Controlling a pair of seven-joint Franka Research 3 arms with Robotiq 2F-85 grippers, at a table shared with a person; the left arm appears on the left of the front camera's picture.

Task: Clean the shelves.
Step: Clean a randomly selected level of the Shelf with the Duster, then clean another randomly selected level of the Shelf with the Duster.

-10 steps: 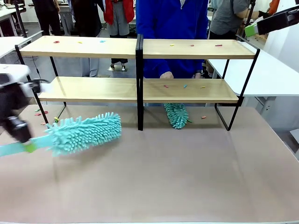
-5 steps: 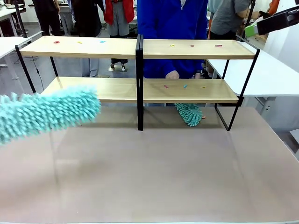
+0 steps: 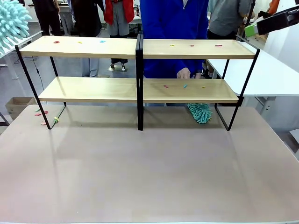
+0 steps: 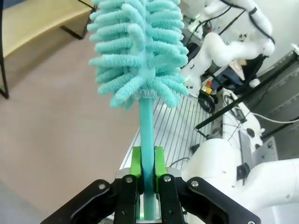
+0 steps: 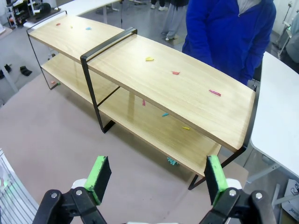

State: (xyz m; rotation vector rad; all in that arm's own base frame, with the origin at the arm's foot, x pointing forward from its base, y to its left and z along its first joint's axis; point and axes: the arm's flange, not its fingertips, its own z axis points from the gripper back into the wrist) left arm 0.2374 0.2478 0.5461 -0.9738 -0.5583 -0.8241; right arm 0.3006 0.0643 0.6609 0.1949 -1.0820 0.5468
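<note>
Front view: duster held high, shelves littered

On the grey-brown tabletop (image 3: 149, 177), at its far side, stand the two-board light-wood shelves in a black frame (image 3: 93, 88). The fluffy turquoise microfibre duster (image 3: 11, 21) hovers by the top board's left end, likely poised to sweep it. The left gripper (image 4: 147, 163) is clenched on its handle. The right gripper (image 5: 156, 179) hangs spread and empty. Small coloured scraps (image 3: 183, 86) dot both boards.

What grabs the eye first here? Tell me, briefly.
A fluffy teal duster stands up from the left gripper, clamped by its handle. The two-board shelves carry small coloured scraps, and a second teal duster shows beneath the lower board's right end, by a person in blue.
</note>
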